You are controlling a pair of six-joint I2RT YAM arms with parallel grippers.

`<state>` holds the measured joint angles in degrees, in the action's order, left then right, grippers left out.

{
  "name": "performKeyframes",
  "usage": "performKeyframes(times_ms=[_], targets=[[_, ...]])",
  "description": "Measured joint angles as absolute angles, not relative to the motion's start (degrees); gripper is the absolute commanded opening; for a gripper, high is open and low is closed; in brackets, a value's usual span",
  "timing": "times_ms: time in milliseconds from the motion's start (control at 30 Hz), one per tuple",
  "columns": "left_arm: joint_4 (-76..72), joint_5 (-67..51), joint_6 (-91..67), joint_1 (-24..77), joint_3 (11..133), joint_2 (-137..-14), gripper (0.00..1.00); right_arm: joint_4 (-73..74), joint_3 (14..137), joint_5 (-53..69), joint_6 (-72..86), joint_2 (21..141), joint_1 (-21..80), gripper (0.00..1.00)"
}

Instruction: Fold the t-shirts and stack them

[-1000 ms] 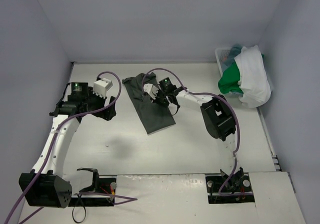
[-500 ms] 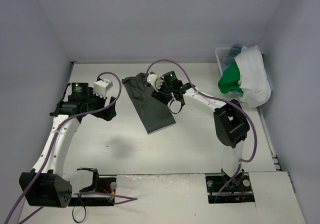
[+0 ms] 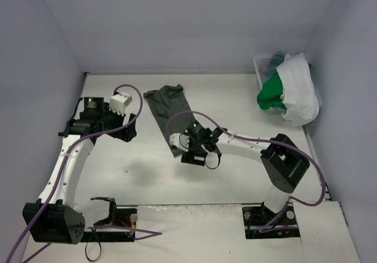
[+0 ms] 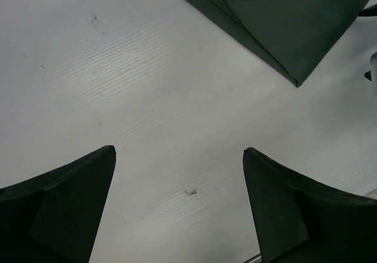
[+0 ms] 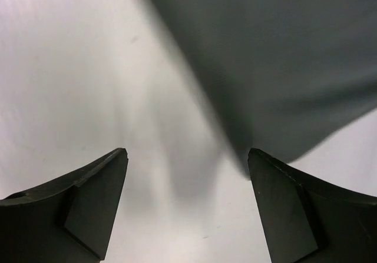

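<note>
A dark grey-green t-shirt (image 3: 171,113) lies on the table as a long folded strip; it also shows in the left wrist view (image 4: 283,22) and, blurred, in the right wrist view (image 5: 277,57). My right gripper (image 3: 184,155) hovers open over the strip's near end, with the strip's near corner reaching in by its right finger. To the left of the strip, my left gripper (image 3: 131,132) is open over bare table (image 4: 179,157). At the back right, a white t-shirt (image 3: 297,95), a bright green one (image 3: 271,95) and a teal-blue one (image 3: 277,60) are heaped together.
The white lattice basket (image 3: 261,63) stands in the back right corner under the heaped shirts, against the walls. Purple cables loop above both arms. The arm bases and their mounting plates sit at the near edge.
My right gripper opened and let go of the dark shirt's far part, then swung toward me to the strip's near end. The left arm stayed still.
</note>
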<state>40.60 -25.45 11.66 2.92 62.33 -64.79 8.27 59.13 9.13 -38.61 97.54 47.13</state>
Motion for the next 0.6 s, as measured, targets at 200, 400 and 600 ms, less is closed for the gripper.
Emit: performKeyframes(times_ms=[200,400,600], targets=[[40.6,-25.4,11.7,2.9,62.3,-64.6,0.83,6.1,55.7,6.5,-40.1,97.1,47.7,0.81],[40.6,-25.5,11.7,2.9,62.3,-64.6,0.83,1.6,55.4,4.7,-41.1,96.7,47.3,0.82],[40.6,-25.4,11.7,2.5,62.2,-64.5,0.83,-1.1,54.8,4.5,-42.7,97.6,47.3,0.82]])
